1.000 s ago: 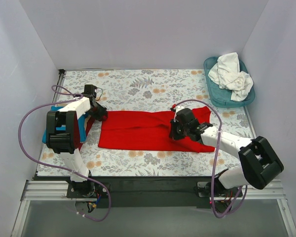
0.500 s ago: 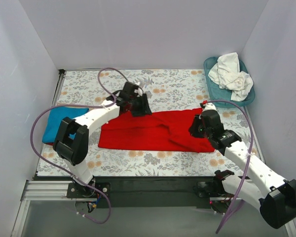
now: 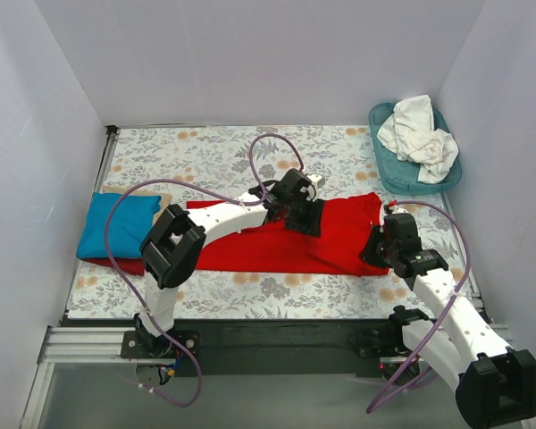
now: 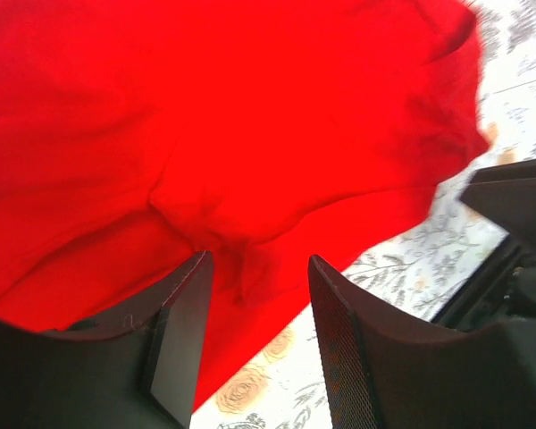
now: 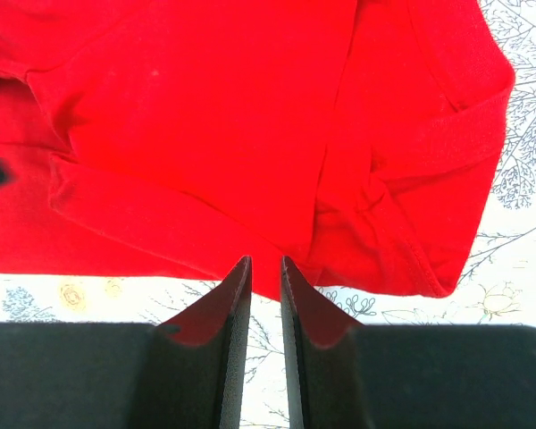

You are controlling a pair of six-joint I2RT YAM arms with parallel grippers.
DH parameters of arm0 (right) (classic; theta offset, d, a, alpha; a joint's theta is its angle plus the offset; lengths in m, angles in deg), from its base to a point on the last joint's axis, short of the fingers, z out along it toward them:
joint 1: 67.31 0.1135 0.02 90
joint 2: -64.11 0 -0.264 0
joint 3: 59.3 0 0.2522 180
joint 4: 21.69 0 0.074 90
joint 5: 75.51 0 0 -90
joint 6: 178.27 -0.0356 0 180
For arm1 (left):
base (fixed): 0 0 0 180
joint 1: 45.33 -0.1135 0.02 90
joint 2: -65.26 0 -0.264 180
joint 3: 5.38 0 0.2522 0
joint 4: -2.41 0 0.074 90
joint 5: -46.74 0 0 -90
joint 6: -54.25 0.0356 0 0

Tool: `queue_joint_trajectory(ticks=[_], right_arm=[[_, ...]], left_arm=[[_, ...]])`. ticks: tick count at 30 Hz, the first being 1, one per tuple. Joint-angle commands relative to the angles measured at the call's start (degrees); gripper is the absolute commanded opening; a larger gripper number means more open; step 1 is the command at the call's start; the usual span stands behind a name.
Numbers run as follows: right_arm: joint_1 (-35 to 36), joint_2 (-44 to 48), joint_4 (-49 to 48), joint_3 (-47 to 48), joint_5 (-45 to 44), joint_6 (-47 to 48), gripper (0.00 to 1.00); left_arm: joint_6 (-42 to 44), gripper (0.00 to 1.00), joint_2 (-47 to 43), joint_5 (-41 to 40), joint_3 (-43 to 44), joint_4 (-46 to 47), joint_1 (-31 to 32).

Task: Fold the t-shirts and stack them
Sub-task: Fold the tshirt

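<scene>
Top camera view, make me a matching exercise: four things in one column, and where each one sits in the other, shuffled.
Things:
1. red t-shirt
2. blue t-shirt
3. white t-shirts
4. teal basket

Places:
A. standing in the far right corner
B. piled inside the basket
C. folded at the left edge
D. spread across the middle, between the two arms

Pairs: 1-D, 2-C, 3-B, 4-A

Soft matt creased cloth for the red t-shirt [image 3: 250,250] and the turquoise t-shirt [image 3: 116,223], limp white t-shirts [image 3: 420,134] of like cloth in a smooth teal plastic basket [image 3: 386,165] — matt printed table cloth [image 3: 214,152], and hard black plastic, one pad finely meshed, on the fingers [image 4: 183,340] of the left gripper [image 4: 259,264].
</scene>
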Motion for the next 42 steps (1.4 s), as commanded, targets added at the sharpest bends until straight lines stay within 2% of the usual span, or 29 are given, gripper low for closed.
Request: queue_joint_trajectory(ticks=[1, 13, 21, 25, 28, 29, 33, 42], right_arm=[[-0.9, 1.1, -0.2, 0.1, 1.6, 0.4, 0.26], [-1.4, 0.5, -0.3, -0.6, 1.6, 0.9, 0.26], [-1.7, 1.2, -0.6, -1.1, 1.6, 0.2, 0.26], [-1.8, 1.4, -0.4, -1.7, 1.6, -0.5, 0.32], [-1.8, 1.2, -0.1, -2.4, 1.1, -2.0, 0.39], [-1.8, 1.3, 0.1, -2.5, 0.9, -2.5, 0.40], [-1.8, 1.7, 1.3, -3.5, 0.5, -5.0, 0.40], [-1.8, 2.6, 0.2, -6.9, -0.1, -7.7, 0.41]], left_arm=[[2.8, 0.46, 0.6, -0.2, 2.1, -0.6, 0.4], [3.6, 0.46, 2.3, 3.7, 0.9, 1.3, 2.1], [2.8, 0.45, 3.0, 3.4, -0.4, 2.0, 2.6], [2.6, 0.44, 2.8, 4.3, -0.8, 2.6, 2.6], [2.4, 0.37, 3.0, 4.7, -0.8, 2.8, 2.6], [2.3, 0.30, 3.0, 4.8, -0.9, 2.9, 2.6], [1.9, 0.19, 2.9, 4.7, -1.5, 3.3, 2.6], [1.3, 0.08, 2.5, 4.6, -2.4, 4.0, 2.6]])
